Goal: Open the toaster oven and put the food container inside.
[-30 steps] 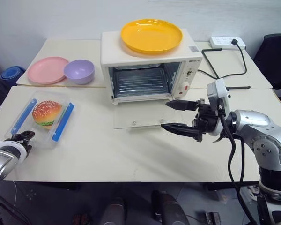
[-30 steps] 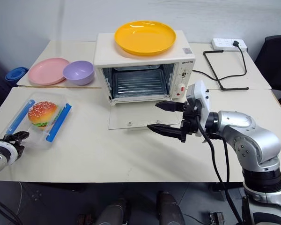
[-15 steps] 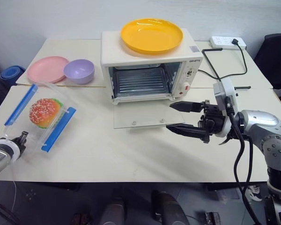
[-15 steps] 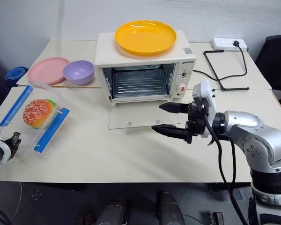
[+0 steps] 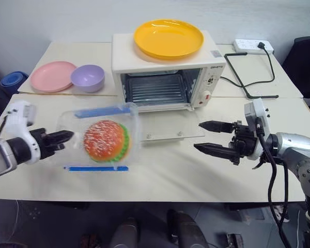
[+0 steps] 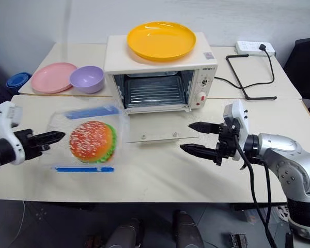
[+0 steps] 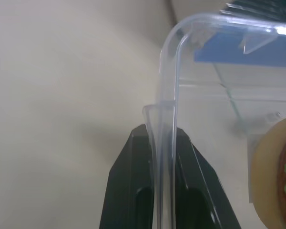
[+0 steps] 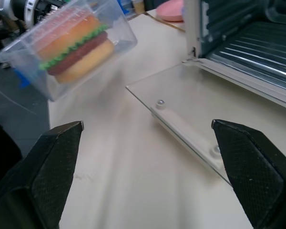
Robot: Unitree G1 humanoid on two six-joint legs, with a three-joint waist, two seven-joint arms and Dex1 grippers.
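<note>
The food container (image 5: 101, 139), a clear box with blue clips and a burger inside, hangs tilted above the table, front left of the toaster oven (image 5: 165, 72). My left gripper (image 5: 62, 137) is shut on its left rim. In the left wrist view its black fingers (image 7: 133, 162) pinch the clear wall (image 7: 219, 95). The oven's glass door (image 5: 168, 126) lies open and flat, with the wire rack (image 5: 155, 89) showing. My right gripper (image 5: 209, 137) hovers open just right of the door, holding nothing. In the right wrist view the container (image 8: 71, 40) hangs beyond the door (image 8: 181, 95).
A yellow plate (image 5: 168, 37) sits on top of the oven. A pink plate (image 5: 52, 76) and a purple bowl (image 5: 87, 77) stand at the back left. A power strip (image 5: 252, 46) and a black cable (image 5: 237, 77) lie at the back right.
My left gripper has shut on the container's rim, lifted it off the table, carried it right toward the oven, and tilted it. My right gripper has drawn back slightly to the right, still open.
</note>
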